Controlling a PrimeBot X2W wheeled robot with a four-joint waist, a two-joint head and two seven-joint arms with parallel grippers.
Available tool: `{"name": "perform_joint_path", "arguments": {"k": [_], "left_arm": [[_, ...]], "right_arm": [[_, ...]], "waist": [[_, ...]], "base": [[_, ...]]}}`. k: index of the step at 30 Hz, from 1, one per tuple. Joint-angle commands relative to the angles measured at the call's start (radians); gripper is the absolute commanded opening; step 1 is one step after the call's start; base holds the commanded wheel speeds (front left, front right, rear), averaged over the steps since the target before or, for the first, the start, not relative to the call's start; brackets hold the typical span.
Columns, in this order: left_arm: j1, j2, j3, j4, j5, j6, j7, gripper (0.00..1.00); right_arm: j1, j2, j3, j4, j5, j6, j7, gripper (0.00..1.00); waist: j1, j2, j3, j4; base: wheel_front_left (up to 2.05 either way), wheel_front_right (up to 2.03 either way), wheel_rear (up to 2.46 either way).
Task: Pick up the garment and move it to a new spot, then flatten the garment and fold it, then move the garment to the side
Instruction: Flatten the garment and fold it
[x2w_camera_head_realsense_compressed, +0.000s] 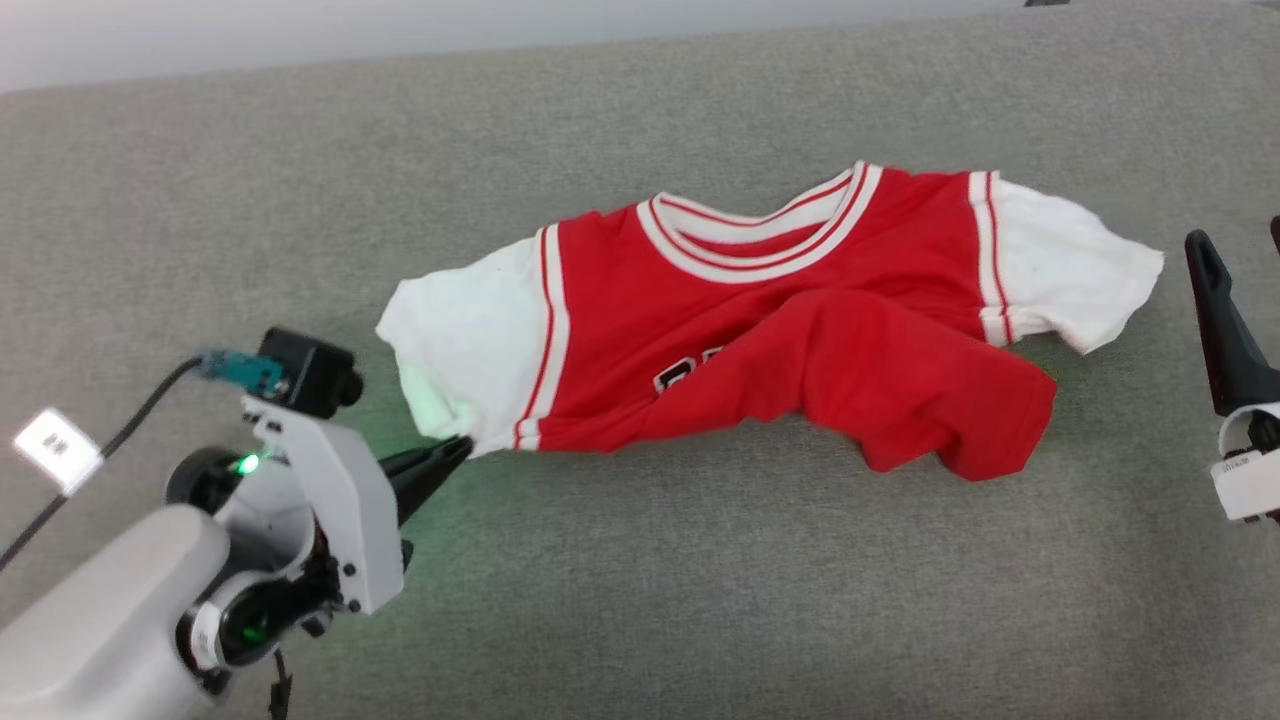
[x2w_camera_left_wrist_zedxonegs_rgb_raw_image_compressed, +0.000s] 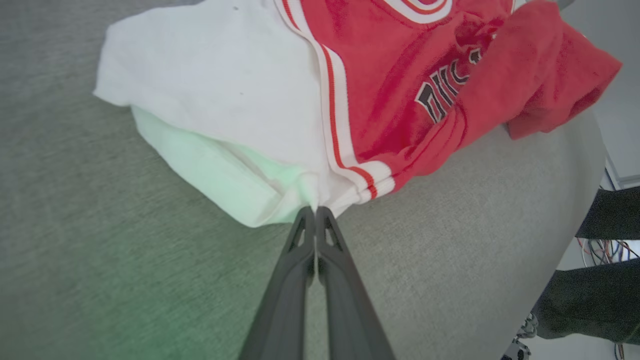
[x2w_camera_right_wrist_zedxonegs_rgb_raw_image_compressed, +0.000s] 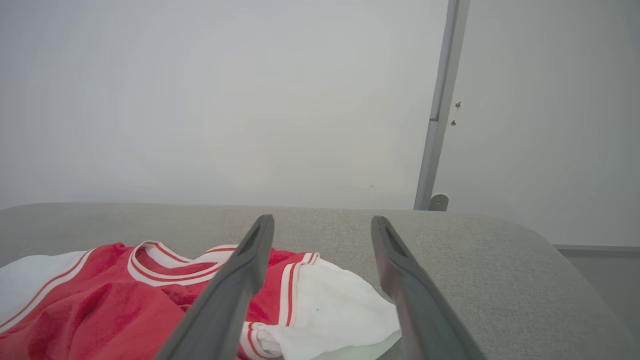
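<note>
My left claw (x2w_camera_left_wrist_zedxonegs_rgb_raw_image_compressed: 316, 212) is clamping shut on the garment (x2w_camera_head_realsense_compressed: 700, 330) at its white sleeve corner. The garment is lying on the grey upholstered surface (x2w_camera_head_realsense_compressed: 700, 600), long axis running toward 3 o'clock, where my right claw (x2w_camera_right_wrist_zedxonegs_rgb_raw_image_compressed: 322, 222) is standing open.

Pale arm (x2w_camera_head_realsense_compressed: 100, 585), dark left tool (x2w_camera_head_realsense_compressed: 462, 444), perhaps green LED (x2w_camera_head_realsense_compressed: 246, 464)

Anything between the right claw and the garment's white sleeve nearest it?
No. In the head view, bare grey cushion separates the open right claw from the garment.
</note>
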Motion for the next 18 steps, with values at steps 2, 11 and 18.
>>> {"name": "perform_joint_path", "arguments": {"k": [2,11,18], "left_arm": [[0.049,0.007,0.008,0.000,-0.009,0.013,-0.034,0.00],[0.100,-0.016,0.038,0.008,0.031,0.032,-0.186,1.00],[0.175,-0.078,0.090,-0.022,0.140,0.113,-0.485,1.00]], "right_arm": [[0.025,-0.013,-0.009,-0.014,0.003,-0.002,0.026,1.00],[-0.006,-0.094,0.072,-0.009,0.020,-0.002,0.158,1.00],[-0.115,-0.266,0.226,0.052,0.071,-0.002,0.335,1.00]], "waist": [[0.0000,0.0000,-0.011,0.019],[0.0000,0.0000,-0.024,0.054],[0.0000,0.0000,0.001,0.136]], "base": [[0.00,0.00,0.00],[0.00,0.00,0.00],[0.00,0.00,0.00]]}}
